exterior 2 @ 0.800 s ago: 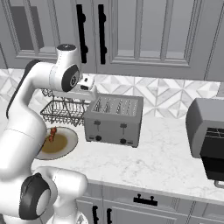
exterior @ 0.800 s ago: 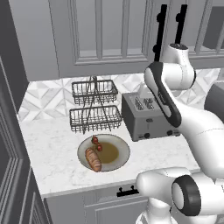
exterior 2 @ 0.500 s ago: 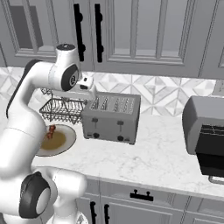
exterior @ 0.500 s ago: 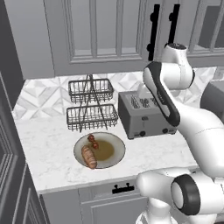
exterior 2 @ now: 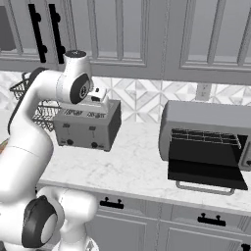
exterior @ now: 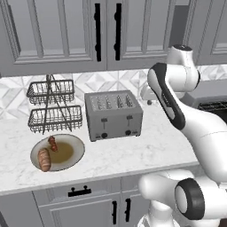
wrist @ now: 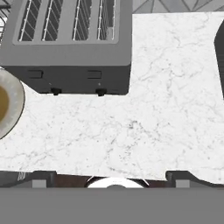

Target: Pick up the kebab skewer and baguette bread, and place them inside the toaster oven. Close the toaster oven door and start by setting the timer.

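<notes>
Meanwhile, golden scored baguette bread [exterior: 44, 159] lies beside red-chunked kebab skewer [exterior: 52, 143]; end effector [wrist: 112, 177] fingers apart, empty.

Three cameras on me: two behind my arm, one on my hand.

My left base camera looks forward and down from behind my left side, taking in the plate [exterior: 57, 153] near the counter's [exterior: 133, 153] front edge at far left, the wire rack [exterior: 54, 107] behind it, and the four-slot toaster [exterior: 113, 114] at centre. My right base camera looks from behind my right side, sharing that toaster [exterior 2: 87, 128] and adding the toaster oven [exterior 2: 208, 142] to the right with the toaster oven door [exterior 2: 206, 174] down. My hand camera looks straight down from close above the counter [wrist: 153, 109], sharing the toaster [wrist: 68, 46] and the plate's rim [wrist: 15, 103] with the base views.
</notes>
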You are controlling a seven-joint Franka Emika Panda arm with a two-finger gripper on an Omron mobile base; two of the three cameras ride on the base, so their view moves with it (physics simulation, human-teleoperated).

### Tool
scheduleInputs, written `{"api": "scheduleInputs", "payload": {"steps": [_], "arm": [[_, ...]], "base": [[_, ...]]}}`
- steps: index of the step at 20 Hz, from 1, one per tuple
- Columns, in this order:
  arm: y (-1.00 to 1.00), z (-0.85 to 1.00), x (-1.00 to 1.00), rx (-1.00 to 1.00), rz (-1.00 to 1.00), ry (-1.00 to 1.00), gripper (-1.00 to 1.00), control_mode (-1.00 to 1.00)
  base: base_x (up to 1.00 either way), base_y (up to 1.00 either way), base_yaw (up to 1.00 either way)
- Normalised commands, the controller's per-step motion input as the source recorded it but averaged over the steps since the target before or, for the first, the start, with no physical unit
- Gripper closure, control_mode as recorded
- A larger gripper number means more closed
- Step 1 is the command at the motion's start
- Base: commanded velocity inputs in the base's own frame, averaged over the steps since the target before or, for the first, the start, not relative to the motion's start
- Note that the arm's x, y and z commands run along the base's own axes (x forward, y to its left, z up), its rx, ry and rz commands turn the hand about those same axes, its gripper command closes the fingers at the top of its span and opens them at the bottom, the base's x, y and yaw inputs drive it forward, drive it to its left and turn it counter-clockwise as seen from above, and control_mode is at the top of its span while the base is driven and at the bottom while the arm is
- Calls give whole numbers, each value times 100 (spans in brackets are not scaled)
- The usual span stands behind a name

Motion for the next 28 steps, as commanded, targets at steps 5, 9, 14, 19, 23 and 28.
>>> {"api": "scheduleInputs", "payload": {"steps": [5,9,14,19,23,28], "arm": [[0,0,0,0,0,0,-100,100],[0,0,0,0,0,0,-100,100],[0,0,0,0,0,0,-100,100],[-37,-4,-13,1,0,0,-100,-100],[-100,-14,-82,14,0,-10,-100,-100],[-100,-9,-55,12,0,-6,-100,-100]], "base": [[52,-23,0],[49,-12,0],[7,-8,0],[1,-4,0],[0,0,0],[0,0,0]]}}
